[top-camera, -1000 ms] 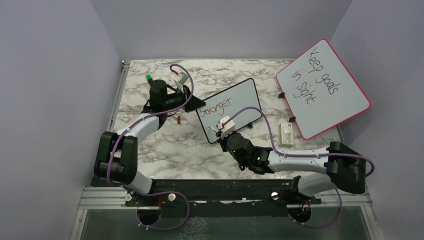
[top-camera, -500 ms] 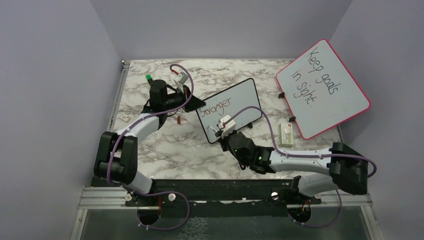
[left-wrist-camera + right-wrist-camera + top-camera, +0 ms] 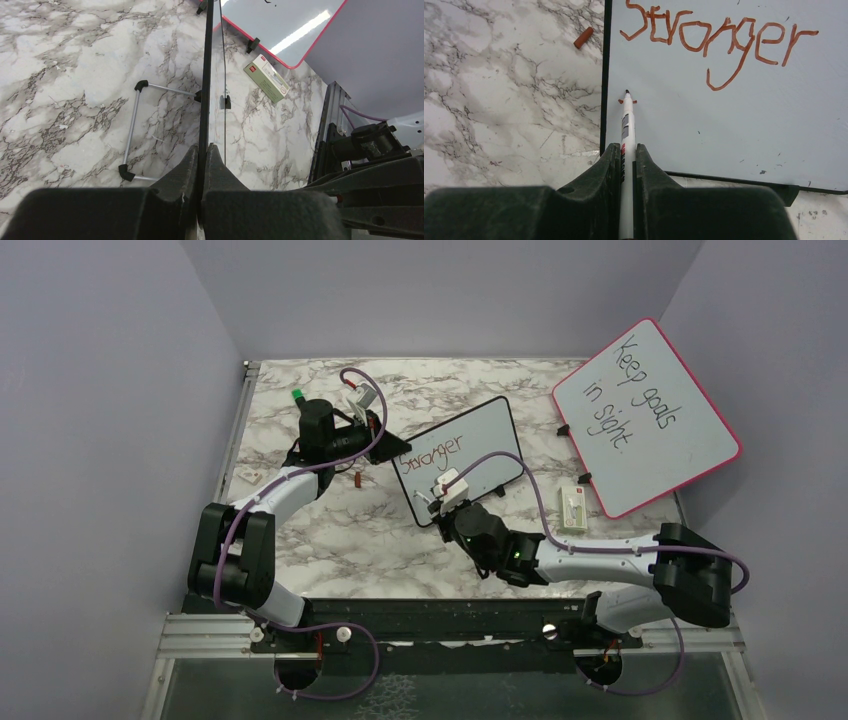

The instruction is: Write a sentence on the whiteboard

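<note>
The small black-framed whiteboard stands tilted at mid-table and fills the right wrist view. It carries the reddish-brown word "Stronger" on one line. My left gripper is shut on the board's left edge, seen edge-on in the left wrist view. My right gripper is shut on a white marker. The marker's tip touches the board below the "S", at a short reddish-brown stroke. No second line of words shows.
A larger pink-framed board with black handwriting leans at the back right. A small green-and-white box lies beside it. The marker's red cap lies on the marble left of the whiteboard. The board's wire stand shows behind it.
My right gripper has shifted slightly with the marker at the board's lower left. The left arm and the board have not moved.
</note>
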You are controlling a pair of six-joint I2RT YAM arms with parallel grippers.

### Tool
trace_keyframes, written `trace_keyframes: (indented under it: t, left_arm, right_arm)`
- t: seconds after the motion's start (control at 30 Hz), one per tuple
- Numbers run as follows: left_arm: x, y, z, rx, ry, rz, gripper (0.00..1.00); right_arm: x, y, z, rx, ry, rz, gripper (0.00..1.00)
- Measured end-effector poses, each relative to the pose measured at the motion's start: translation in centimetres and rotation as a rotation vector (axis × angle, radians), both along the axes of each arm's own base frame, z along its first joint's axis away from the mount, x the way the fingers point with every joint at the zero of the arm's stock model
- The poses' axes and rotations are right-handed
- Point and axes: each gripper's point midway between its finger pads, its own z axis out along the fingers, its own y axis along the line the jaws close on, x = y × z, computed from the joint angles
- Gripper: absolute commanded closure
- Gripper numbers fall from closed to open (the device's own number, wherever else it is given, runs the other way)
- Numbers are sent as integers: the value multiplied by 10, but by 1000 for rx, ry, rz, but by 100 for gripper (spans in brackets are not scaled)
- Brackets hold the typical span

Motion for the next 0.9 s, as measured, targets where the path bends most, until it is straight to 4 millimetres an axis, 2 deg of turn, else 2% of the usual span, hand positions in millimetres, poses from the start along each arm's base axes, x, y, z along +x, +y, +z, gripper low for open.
trace_keyframes:
  t: [0.9]
  left_arm:
    - [0,0,0,1,2,0,100]
  right_arm:
    - [-3,-2,-12,-29,36,-4,99]
